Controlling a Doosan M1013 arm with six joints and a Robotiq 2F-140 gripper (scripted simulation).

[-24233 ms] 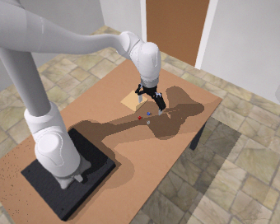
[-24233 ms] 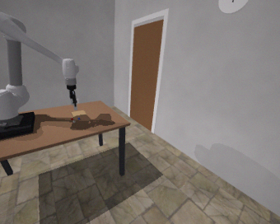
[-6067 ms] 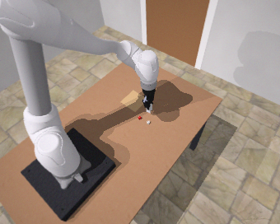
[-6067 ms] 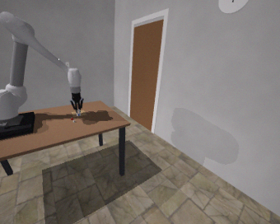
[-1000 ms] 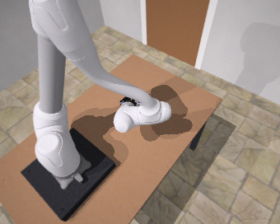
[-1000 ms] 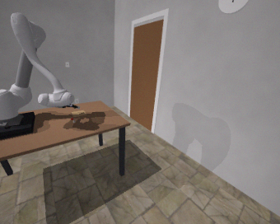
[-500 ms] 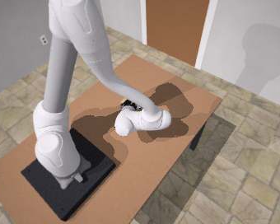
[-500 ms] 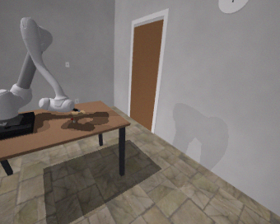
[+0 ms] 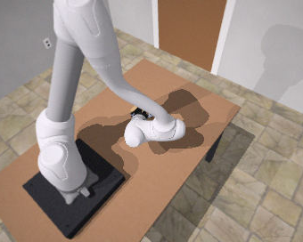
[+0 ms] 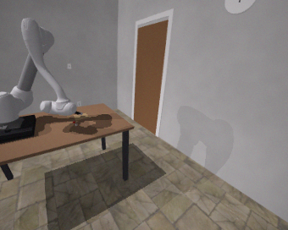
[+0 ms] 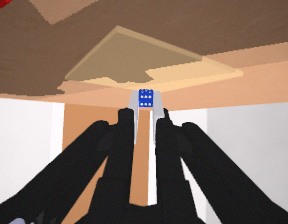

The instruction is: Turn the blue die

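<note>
My gripper (image 11: 145,102) is shut on the blue die (image 11: 146,98), which sits between the fingertips with a face of several white pips toward the wrist camera. The die is held in the air, off the table. The tan mat (image 11: 145,65) lies flat on the brown table beyond the fingertips, partly in the arm's shadow. In the top view the gripper (image 9: 139,115) is mostly hidden behind the arm's wrist, above the middle of the table. In the exterior view the gripper (image 10: 78,113) hovers just over the table top.
A red die (image 11: 5,4) shows at the top left corner of the wrist view, and as a small red spot on the table in the exterior view (image 10: 74,123). The robot's black base plate (image 9: 72,191) takes up the table's near left end.
</note>
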